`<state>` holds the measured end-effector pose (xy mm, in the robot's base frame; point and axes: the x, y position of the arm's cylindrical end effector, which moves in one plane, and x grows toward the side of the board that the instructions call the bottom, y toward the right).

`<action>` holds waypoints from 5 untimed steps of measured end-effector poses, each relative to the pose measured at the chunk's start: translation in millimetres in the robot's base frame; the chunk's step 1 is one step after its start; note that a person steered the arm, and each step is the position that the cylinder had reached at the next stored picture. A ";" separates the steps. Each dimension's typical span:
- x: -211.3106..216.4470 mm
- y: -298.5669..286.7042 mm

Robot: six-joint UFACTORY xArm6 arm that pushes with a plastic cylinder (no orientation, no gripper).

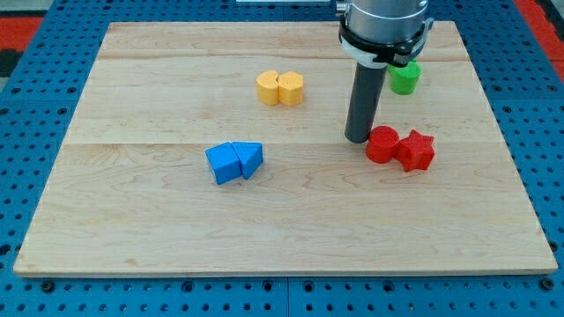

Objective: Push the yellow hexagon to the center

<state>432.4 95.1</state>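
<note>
Two yellow blocks stand touching above the board's middle, toward the view's top. The right one looks like the yellow hexagon. The left one is a lobed, heart-like shape. My tip (357, 138) rests on the board to the right of them and lower, well apart from both. It stands just left of a red round block (382, 144), close to it or touching.
A red star block (416, 150) touches the red round block on its right. A green block (404, 77) sits at the top right, partly behind the arm. A blue cube (224, 164) and a blue triangle (249, 158) touch left of centre. The wooden board (132, 220) lies on a blue pegboard.
</note>
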 end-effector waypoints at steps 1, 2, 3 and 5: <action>-7.7 2.7; -41.1 8.4; -77.7 8.4; -138.2 -55.2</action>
<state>294.2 39.8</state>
